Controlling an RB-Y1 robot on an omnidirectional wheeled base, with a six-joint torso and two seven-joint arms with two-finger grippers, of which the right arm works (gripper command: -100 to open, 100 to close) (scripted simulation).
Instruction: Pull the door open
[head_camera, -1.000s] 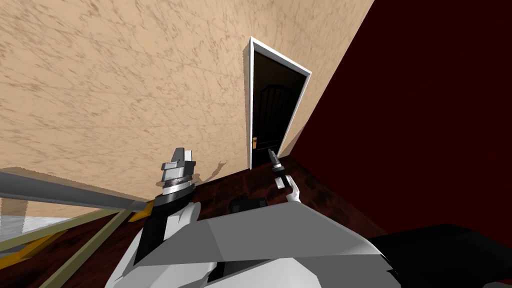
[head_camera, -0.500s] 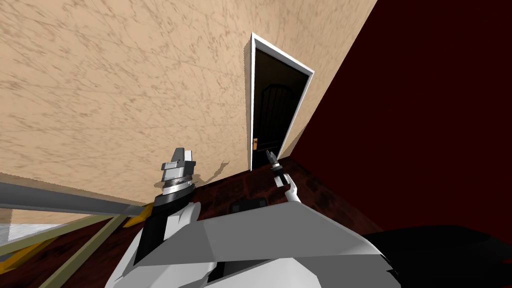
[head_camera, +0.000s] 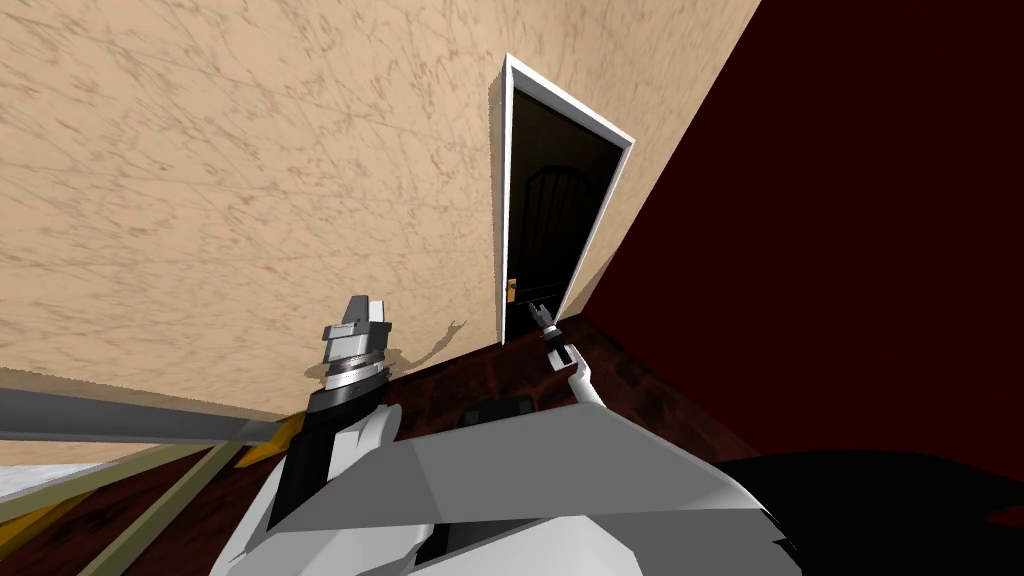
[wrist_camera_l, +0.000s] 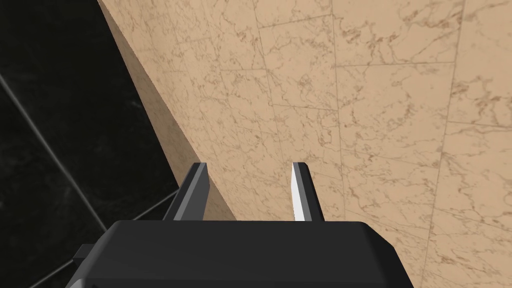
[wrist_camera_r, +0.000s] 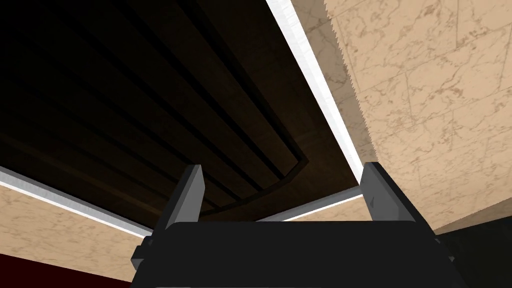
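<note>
A dark brown door (head_camera: 550, 215) stands shut in a white frame (head_camera: 500, 200) in the tan wall, with a small orange handle (head_camera: 510, 291) on its left edge. My right gripper (head_camera: 539, 313) reaches toward the door's lower part, just right of and below the handle, without touching it. In the right wrist view the right gripper (wrist_camera_r: 282, 170) is open and holds nothing, facing the door's (wrist_camera_r: 150, 100) grooved panel and the frame (wrist_camera_r: 320, 95). My left gripper (head_camera: 359, 308) is raised by the tan wall, and in the left wrist view the left gripper (wrist_camera_l: 250, 167) is open and holds nothing.
A dark red wall (head_camera: 850, 250) closes the right side and meets the tan wall (head_camera: 250, 180) just right of the door. The floor (head_camera: 470, 365) is dark reddish brown. A grey beam (head_camera: 120, 418) and olive bars (head_camera: 170, 490) run across the lower left.
The whole head view has shifted: I have moved a little toward the door, which looks slightly larger. My right gripper has come nearer the door by the handle. The left arm holds its pose.
</note>
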